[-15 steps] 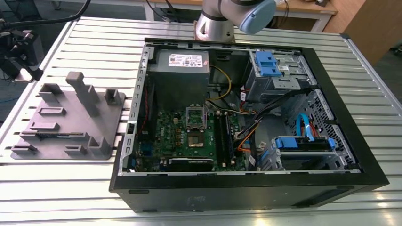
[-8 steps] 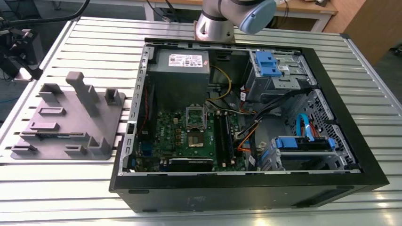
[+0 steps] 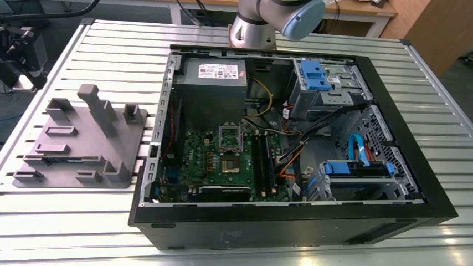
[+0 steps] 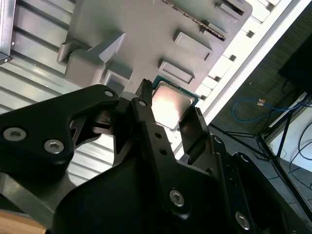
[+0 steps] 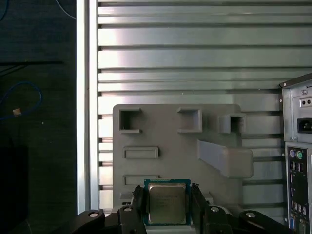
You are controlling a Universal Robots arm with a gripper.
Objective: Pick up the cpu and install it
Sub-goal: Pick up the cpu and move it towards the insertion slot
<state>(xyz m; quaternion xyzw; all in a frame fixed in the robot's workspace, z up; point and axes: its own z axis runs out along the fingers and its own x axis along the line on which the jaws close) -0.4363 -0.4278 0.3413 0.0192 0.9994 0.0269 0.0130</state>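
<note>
The cpu (image 5: 166, 204), a small square chip with a silvery-beige lid and green edge, sits between my two black fingers (image 5: 138, 201). My gripper (image 5: 166, 195) is shut on the cpu, one finger against each of two opposite sides. In the second wrist view the cpu (image 4: 168, 111) shows its lid in the gripper (image 4: 169, 100). It hangs well above the grey holder plate (image 5: 165, 131). The motherboard's socket (image 3: 230, 164), with its frame raised, lies inside the open computer case (image 3: 296, 221) in the exterior view.
The grey holder plate (image 3: 81, 138) with upright posts lies on the slatted metal table (image 3: 74, 221) at the exterior view's left of the case. The arm's base (image 3: 255, 27) stands behind the case. Cables, blue drive bays (image 3: 322, 75) and memory slots crowd the case.
</note>
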